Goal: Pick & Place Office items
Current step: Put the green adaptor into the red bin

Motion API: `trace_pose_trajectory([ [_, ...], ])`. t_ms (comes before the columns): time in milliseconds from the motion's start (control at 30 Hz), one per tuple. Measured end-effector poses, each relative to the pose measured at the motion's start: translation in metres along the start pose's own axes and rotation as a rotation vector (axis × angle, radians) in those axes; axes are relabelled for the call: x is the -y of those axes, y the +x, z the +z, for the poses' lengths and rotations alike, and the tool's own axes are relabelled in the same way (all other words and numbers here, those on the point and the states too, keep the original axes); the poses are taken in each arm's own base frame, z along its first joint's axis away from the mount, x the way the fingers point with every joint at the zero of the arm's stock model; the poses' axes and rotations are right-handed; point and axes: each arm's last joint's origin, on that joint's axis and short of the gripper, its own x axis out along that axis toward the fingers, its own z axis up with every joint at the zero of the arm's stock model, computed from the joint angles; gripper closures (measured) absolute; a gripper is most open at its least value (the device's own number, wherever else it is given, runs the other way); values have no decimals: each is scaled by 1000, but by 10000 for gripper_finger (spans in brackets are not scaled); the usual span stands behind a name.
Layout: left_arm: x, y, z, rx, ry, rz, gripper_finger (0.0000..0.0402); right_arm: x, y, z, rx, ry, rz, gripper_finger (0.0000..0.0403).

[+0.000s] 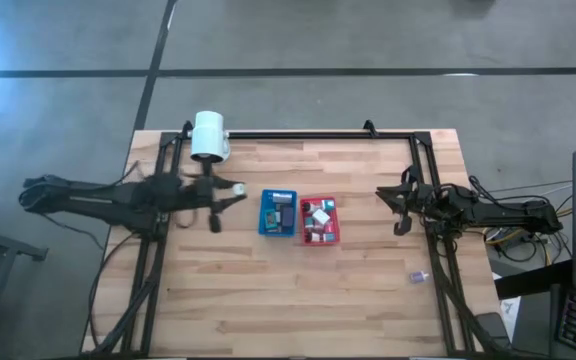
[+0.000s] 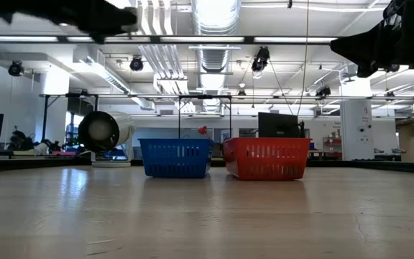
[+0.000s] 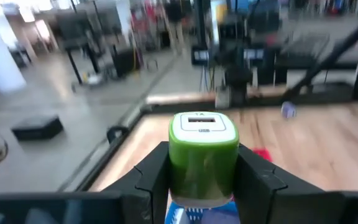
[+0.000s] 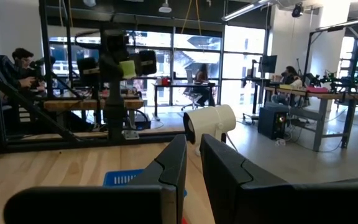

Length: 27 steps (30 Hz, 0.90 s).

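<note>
Green-and-white office item [image 3: 202, 152] stood upright, clamped between the left gripper's [image 1: 236, 188] fingers just beside the blue tray [image 1: 278, 213], while the right gripper [image 1: 400, 205], nearly closed and empty, waited beyond the red tray [image 1: 319, 221].

**An open-plan robotics lab or workshop**

The butcher-block table [image 1: 298, 290] stands on a polished concrete floor [image 1: 368, 35] in a large industrial hall. Exposed ducts [image 2: 214, 18] and strip lights run along the ceiling. In front of tall glazed partitions [image 4: 166, 68], workbenches [image 4: 319, 96] carry equipment and monitors, and people [image 4: 20, 68] sit working at desks.
</note>
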Motion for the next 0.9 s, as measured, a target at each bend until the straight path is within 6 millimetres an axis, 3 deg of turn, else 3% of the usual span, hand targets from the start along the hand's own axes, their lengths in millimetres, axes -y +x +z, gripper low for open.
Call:
trace_pose_trajectory([
  [200,12,74,22,-253,103,-37,271,0,0,0,0,-15,-2,360],
  [500,31,190,1,-459,108,-232,271,0,0,0,0,-35,-3,360],
  [700,47,241,-33,-572,84,-314,271,0,0,0,-1,-45,-3,360],
  [900,58,267,-63,-662,59,-346,271,0,0,0,-4,-46,-2,360],
])
